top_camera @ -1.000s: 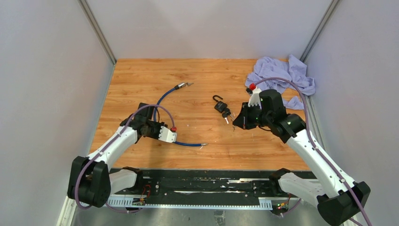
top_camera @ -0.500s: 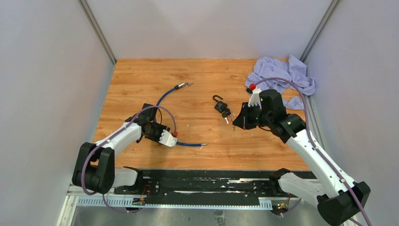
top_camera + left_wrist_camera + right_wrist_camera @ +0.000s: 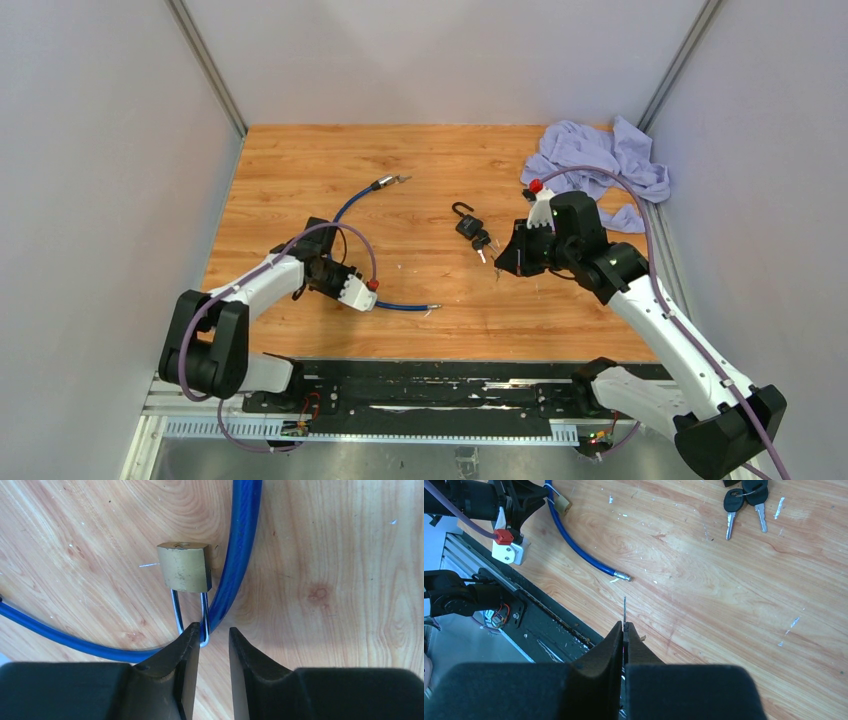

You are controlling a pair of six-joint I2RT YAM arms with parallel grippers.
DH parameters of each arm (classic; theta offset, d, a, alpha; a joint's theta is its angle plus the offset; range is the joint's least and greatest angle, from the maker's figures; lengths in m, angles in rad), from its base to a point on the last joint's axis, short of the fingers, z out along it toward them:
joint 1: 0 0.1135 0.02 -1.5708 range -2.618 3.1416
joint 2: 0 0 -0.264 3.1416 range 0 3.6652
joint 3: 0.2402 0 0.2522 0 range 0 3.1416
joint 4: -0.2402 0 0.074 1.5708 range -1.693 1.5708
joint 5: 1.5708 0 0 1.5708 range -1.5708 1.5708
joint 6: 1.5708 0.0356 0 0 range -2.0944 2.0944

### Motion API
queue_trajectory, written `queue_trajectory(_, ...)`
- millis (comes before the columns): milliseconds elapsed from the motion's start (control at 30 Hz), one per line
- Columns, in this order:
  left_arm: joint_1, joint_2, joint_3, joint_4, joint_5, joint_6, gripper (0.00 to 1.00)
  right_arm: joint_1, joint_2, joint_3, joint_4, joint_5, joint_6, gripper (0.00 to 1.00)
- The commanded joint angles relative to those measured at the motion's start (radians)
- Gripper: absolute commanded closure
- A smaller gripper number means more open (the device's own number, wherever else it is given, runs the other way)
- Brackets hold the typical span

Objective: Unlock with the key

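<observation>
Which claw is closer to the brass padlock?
Left. The left claw sits at the shackle of the brass padlock; the right claw, holding a key, is far off beside the black padlock.

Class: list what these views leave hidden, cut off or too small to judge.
Key, right wrist: edge-on, head buried in the right gripper.
Black padlock, right wrist: cut off by top edge.
Brass padlock, top: hidden under the left gripper.
Shackle bend, left wrist: covered by a finger.

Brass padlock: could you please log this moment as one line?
left gripper open by shackle of brass padlock | right gripper shut on key | key not inserted
</observation>
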Motion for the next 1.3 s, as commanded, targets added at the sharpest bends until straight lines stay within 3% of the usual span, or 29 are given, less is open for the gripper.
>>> queue_trajectory(0, 0.007, 0.006, 0.007, -0.012, -0.023, 0.011, 0.7, -0.013, -0.023, -0.011, 0.006, -0.005, 0.008, 0.99)
queue_trajectory(733, 0.006, -0.105, -0.089, 0.047, -0.088, -0.08, 0.82, -0.013, -0.027, -0.002, 0.004, -0.017, 0.012, 0.99)
queue_trajectory(1167, -0.033, -0.262, -0.128, 0.049, -0.092, -0.137, 0.81, -0.013, -0.024, -0.003, 0.013, -0.034, 0.019, 0.99)
queue_trajectory(1267, -0.033, -0.252, -0.13, 0.032, -0.095, -0.123, 0.71, -0.013, -0.028, -0.006, 0.012, -0.035, 0.02, 0.99)
